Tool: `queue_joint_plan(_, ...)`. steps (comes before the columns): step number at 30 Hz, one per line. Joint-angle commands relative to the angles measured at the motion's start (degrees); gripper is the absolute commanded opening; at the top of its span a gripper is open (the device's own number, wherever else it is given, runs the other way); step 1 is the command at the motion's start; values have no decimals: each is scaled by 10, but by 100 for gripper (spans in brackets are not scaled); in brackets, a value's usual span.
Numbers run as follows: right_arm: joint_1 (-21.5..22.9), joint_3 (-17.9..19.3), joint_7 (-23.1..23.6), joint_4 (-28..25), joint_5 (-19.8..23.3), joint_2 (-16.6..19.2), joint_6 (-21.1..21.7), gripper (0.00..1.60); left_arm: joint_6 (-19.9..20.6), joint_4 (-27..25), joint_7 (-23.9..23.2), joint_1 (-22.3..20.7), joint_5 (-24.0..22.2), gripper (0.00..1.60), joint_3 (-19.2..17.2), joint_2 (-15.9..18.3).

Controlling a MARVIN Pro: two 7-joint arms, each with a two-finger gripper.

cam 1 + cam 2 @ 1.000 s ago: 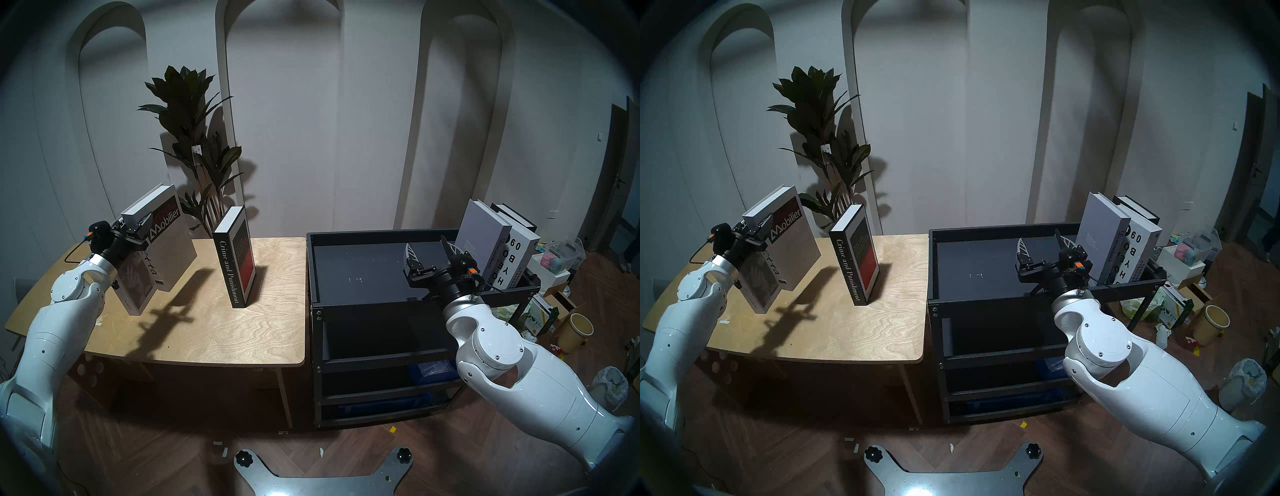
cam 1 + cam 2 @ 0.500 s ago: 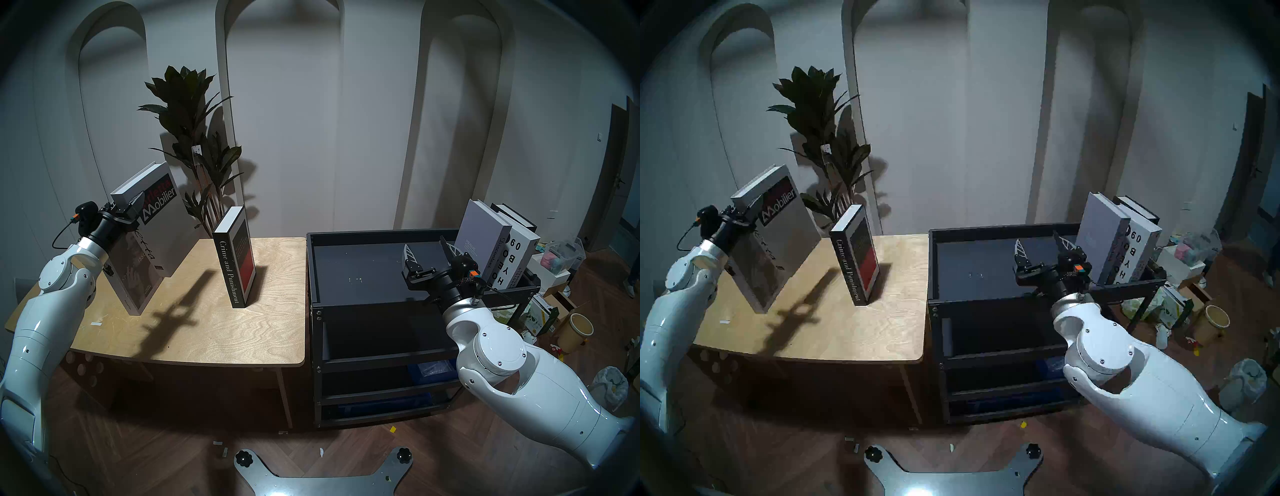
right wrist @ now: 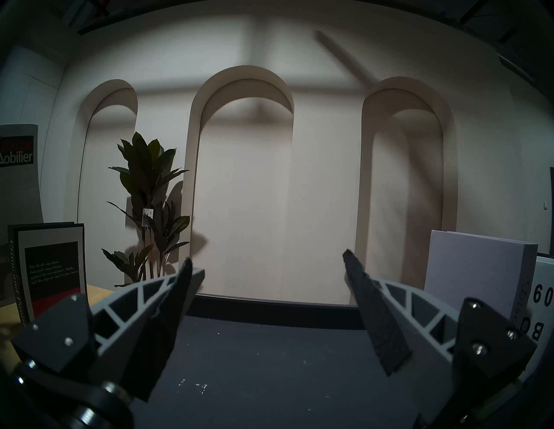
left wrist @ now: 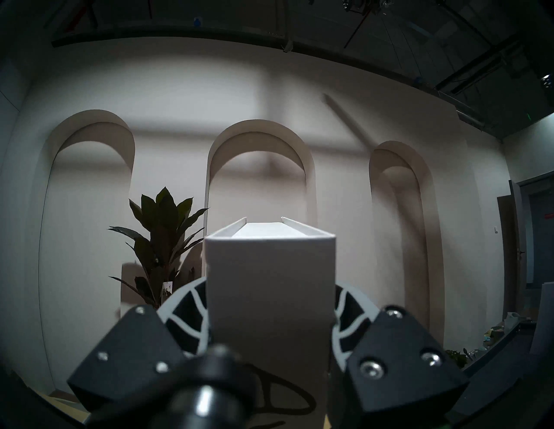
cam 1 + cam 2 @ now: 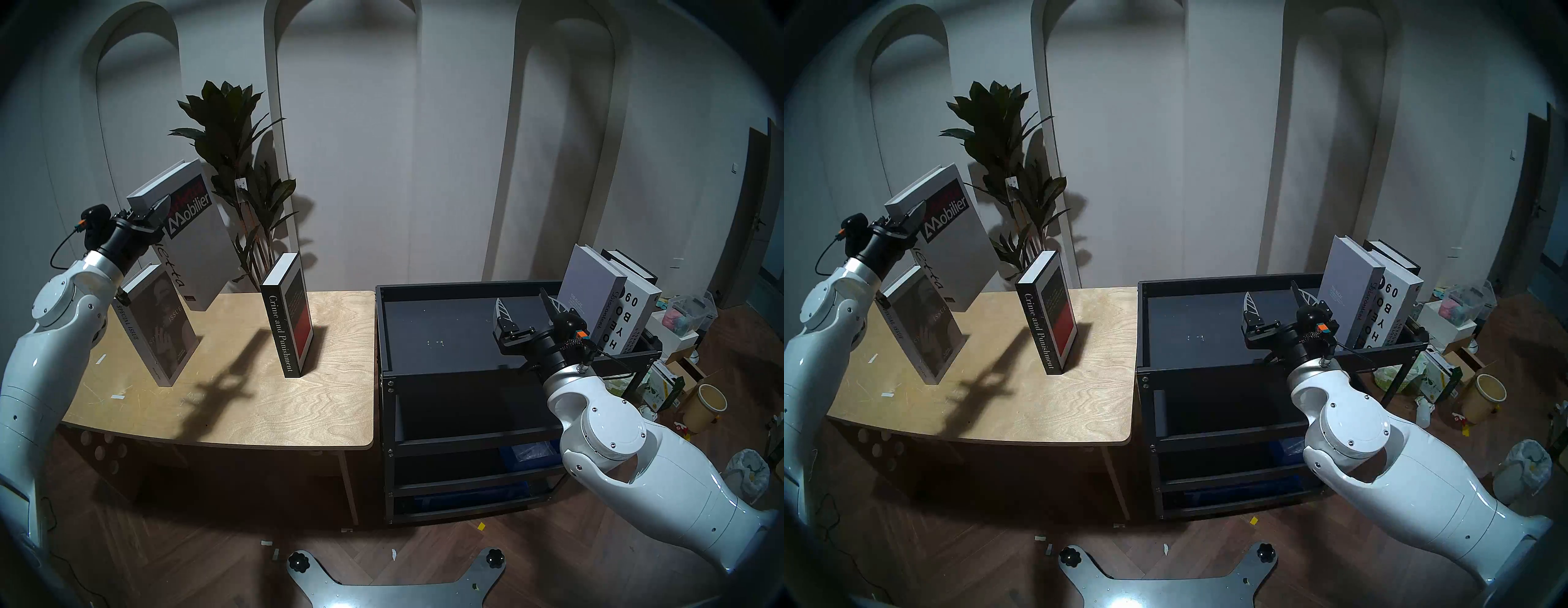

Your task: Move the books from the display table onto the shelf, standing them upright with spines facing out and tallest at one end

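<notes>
My left gripper (image 5: 150,208) is shut on the top spine corner of a grey and white Mobilier book (image 5: 199,250), which hangs tilted in the air above the display table (image 5: 254,403). In the left wrist view the fingers (image 4: 192,314) squeeze this book (image 4: 269,284) from both sides. Two books stand on the table: SPECIAL ISSUE (image 5: 161,327), upright, and Crime and Punishment (image 5: 288,314). My right gripper (image 5: 526,303) hovers open and empty over the shelf's top tray (image 5: 445,331). Beside it stand a grey book (image 5: 594,293), a white book (image 5: 636,314) and a black one (image 5: 628,265).
A tall potted plant (image 5: 237,170) rises behind the table, close to the lifted book. Boxes, a yellow bucket (image 5: 706,407) and bags litter the floor right of the shelf. The robot's base plate (image 5: 394,581) lies at the bottom.
The left gripper has raised the Mobilier book off the table and clear of the SPECIAL ISSUE book it leaned against. The right arm has barely moved.
</notes>
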Motion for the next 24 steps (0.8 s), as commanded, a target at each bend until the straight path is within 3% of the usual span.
queue_joint_plan(1, 5, 2, 2, -9, 0, -1, -2, 160, 45, -76, 53, -57, 5, 0, -15, 33)
queue_joint_plan(2, 5, 1, 1, -9, 0, -1, -2, 160, 37, -58, 43, -53, 7, 0, -20, 42)
queue_joint_plan(4, 5, 1, 0, -9, -1, 0, -2, 160, 67, -98, 75, -79, 6, 0, -21, 42)
queue_joint_plan(10, 6, -1, 0, -9, -1, 1, -2, 160, 121, -139, 133, -113, -6, 0, -30, 46)
queue_joint_plan(13, 6, -1, -1, -9, -1, 1, -2, 160, 135, -157, 151, -110, -15, 0, -38, 48)
queue_joint_plan(16, 6, -1, -1, -9, 0, 2, -2, 160, 172, -187, 190, -133, -39, 0, -36, 39)
queue_joint_plan(24, 7, -2, -1, -9, 0, 3, -2, 160, 224, -248, 254, -161, -81, 0, -23, 24)
